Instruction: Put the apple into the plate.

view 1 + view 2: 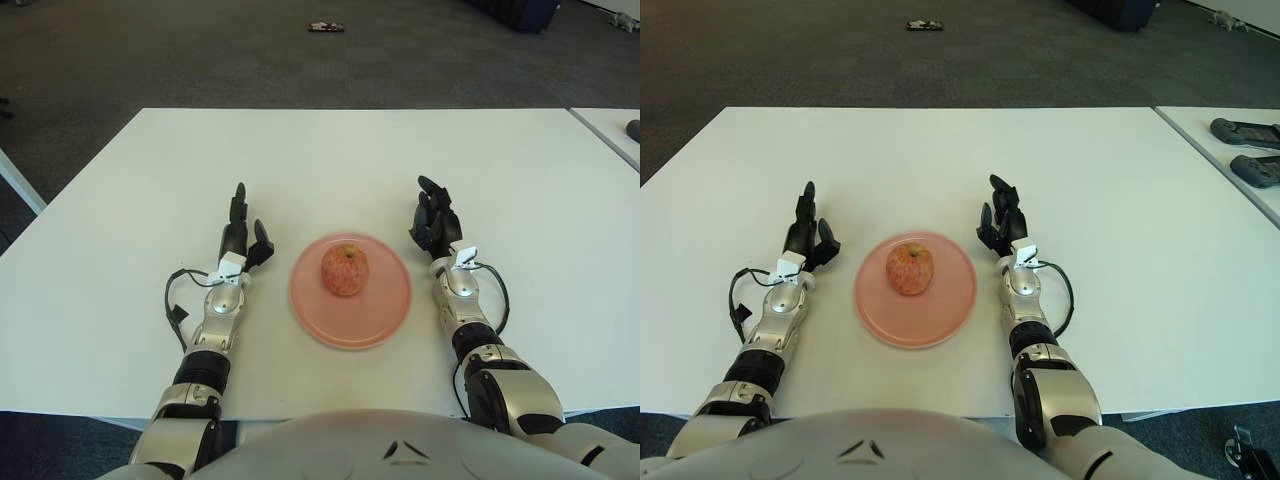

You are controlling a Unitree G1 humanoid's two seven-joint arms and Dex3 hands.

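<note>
Both hands flank the plate (pixel 385 318) holding the apple (pixel 344 270).

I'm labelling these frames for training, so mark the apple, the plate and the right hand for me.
apple (pixel 344 270): left eye view, middle of its red skin.
plate (pixel 372 318): left eye view, bare pink surface near the rim.
right hand (pixel 435 222): left eye view, middle of the hand.

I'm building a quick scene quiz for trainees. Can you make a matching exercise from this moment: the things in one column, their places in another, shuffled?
Things:
1. apple
2. plate
3. left hand
4. right hand

Places:
A. left of the plate, holding nothing
B. between the two hands
C. on the plate
D. right of the plate, holding nothing

Pairs: 1-C, 2-B, 3-A, 4-D
</note>
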